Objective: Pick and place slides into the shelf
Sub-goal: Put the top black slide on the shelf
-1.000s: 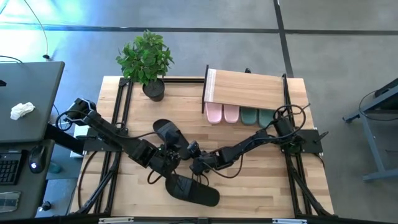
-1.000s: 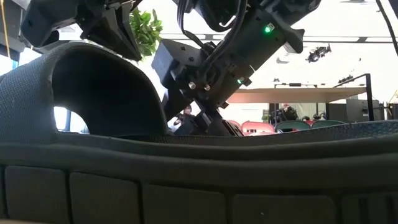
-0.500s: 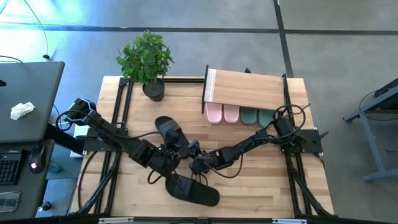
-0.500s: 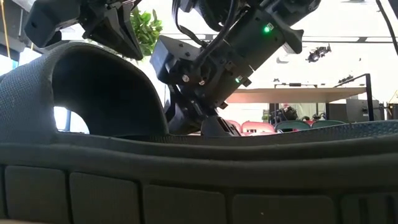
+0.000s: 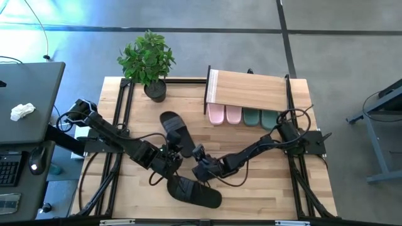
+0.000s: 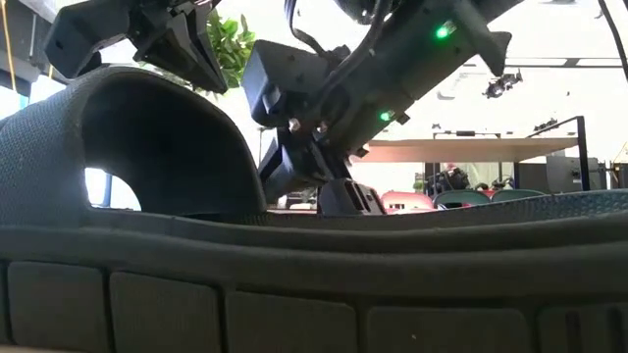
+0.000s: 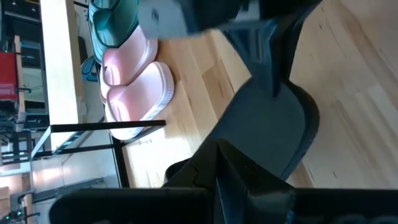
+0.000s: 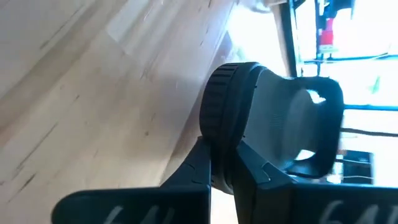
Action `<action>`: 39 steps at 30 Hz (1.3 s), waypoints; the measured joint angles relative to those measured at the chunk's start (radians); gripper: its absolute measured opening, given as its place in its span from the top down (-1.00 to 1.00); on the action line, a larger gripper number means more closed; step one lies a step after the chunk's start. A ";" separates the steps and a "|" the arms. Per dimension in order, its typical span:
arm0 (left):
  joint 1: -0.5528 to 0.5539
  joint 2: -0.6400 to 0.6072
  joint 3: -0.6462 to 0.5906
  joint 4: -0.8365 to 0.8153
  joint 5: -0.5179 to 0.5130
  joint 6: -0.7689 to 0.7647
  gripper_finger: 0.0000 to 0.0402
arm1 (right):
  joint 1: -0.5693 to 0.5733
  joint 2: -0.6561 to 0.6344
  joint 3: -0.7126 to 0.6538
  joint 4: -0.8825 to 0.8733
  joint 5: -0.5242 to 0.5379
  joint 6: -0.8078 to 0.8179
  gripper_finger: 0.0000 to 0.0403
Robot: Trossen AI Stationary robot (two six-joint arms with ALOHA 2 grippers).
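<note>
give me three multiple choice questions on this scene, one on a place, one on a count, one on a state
1. Where do the pink slides lie?
A. under the shelf
B. beside the plant
C. at the table's near edge

2. How many black slides are on the table outside the shelf?
A. one
B. two
C. four

3. What is the right gripper doing?
A. hanging open above the shelf
B. shut on a black slide
C. resting on the plant pot

Answers:
1 A: the high view shows the pink pair tucked under the shelf board beside the green slides.
2 B: one black slide lies mid-table, the other black slide by the near edge.
3 B: the right wrist view shows its fingers clamped on the black slide's edge.
</note>
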 joint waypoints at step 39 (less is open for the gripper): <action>-0.046 -0.003 0.000 -0.010 0.046 0.011 1.00 | -0.041 -0.519 0.000 -0.417 0.659 -0.102 1.00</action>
